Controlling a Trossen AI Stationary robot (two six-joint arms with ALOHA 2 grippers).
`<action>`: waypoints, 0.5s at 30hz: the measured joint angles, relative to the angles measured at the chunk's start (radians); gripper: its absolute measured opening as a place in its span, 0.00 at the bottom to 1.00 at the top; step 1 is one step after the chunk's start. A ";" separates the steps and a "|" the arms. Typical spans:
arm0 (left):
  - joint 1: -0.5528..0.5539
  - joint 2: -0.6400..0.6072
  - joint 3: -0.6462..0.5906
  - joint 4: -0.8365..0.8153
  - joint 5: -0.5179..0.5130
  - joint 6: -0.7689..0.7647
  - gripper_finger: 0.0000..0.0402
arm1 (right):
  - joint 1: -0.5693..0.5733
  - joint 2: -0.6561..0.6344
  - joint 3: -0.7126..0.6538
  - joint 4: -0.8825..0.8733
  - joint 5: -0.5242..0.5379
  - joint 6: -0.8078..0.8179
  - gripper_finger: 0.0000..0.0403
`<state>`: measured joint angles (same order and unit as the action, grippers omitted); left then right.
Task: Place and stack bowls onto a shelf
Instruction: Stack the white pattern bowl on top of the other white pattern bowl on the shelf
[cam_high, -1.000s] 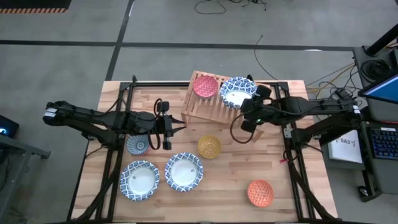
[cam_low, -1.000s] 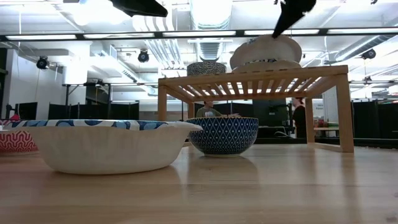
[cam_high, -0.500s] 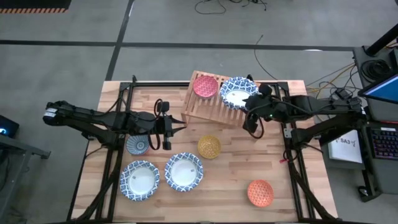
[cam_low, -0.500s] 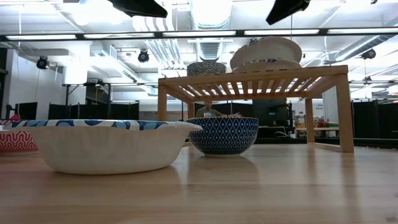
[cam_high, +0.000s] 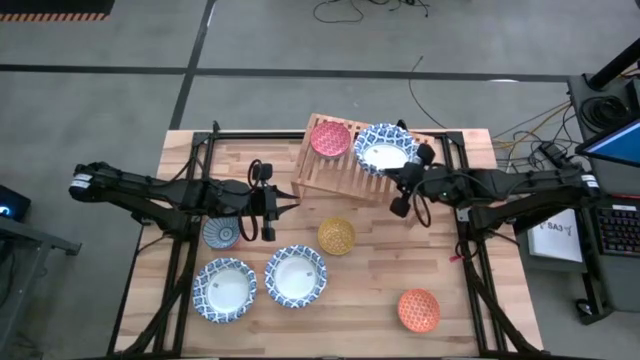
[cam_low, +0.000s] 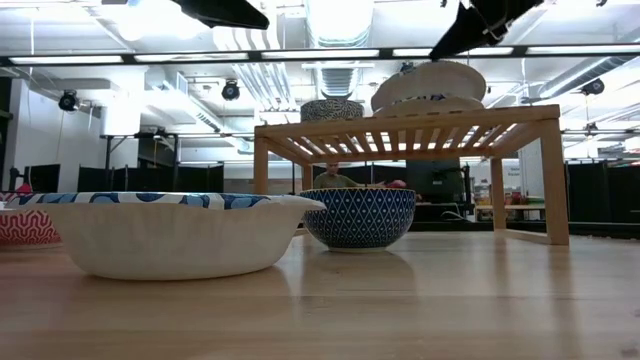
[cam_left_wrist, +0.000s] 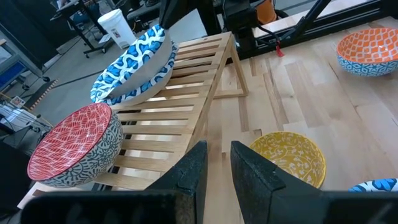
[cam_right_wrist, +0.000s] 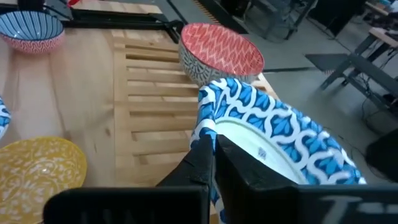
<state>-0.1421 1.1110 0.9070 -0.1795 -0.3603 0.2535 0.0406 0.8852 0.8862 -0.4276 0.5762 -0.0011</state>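
Observation:
The shelf (cam_high: 330, 176) stands at the table's far middle. On it rest a pink-red bowl (cam_high: 330, 138) and a stack of two wide blue-and-white bowls (cam_high: 384, 149), the upper one tilted (cam_low: 428, 76). My right gripper (cam_right_wrist: 210, 147) is shut, with its tips just over the stack's near right rim (cam_right_wrist: 214, 109). My left gripper (cam_left_wrist: 214, 163) waits left of the shelf, slightly open, with nothing between its fingers. On the table sit a small blue bowl (cam_high: 221, 233), a yellow bowl (cam_high: 336, 236), two wide bowls (cam_high: 224, 290) (cam_high: 295, 276) and an orange bowl (cam_high: 418, 310). My right gripper comes at the upper wide bowl's near right rim (cam_right_wrist: 205, 124) with shut fingers, slanting down from the table's right. Whether the tips touch the rim I cannot tell; the fingers hide that spot. The bowl lies tilted on the bowl under it.
Bare planks (cam_high: 400, 260) lie between the yellow and orange bowls. The shelf's slats (cam_left_wrist: 186, 106) are bare near its front. Black arm frames (cam_high: 470, 250) run along both table sides. A person (cam_low: 333, 176) shows in the room behind.
My right gripper has shut. It first rose away from the stacked wide bowls, then came back down to their rim, while its wrist drew a little toward the table's right edge. The bowls on the shelf stay where they were, save the upper wide one, which has settled a little.

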 joint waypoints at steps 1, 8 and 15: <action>0.000 0.000 0.000 0.000 0.000 0.000 0.13 | 0.000 -0.006 -0.010 0.000 0.000 0.010 0.02; 0.000 0.000 0.000 0.006 0.000 0.000 0.13 | 0.000 -0.008 -0.059 -0.001 0.000 0.069 0.02; 0.000 0.000 0.000 0.007 0.000 0.000 0.13 | 0.003 -0.009 -0.047 0.021 0.000 0.070 0.02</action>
<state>-0.1424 1.1110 0.9070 -0.1722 -0.3603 0.2534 0.0436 0.8763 0.8394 -0.4064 0.5758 0.0685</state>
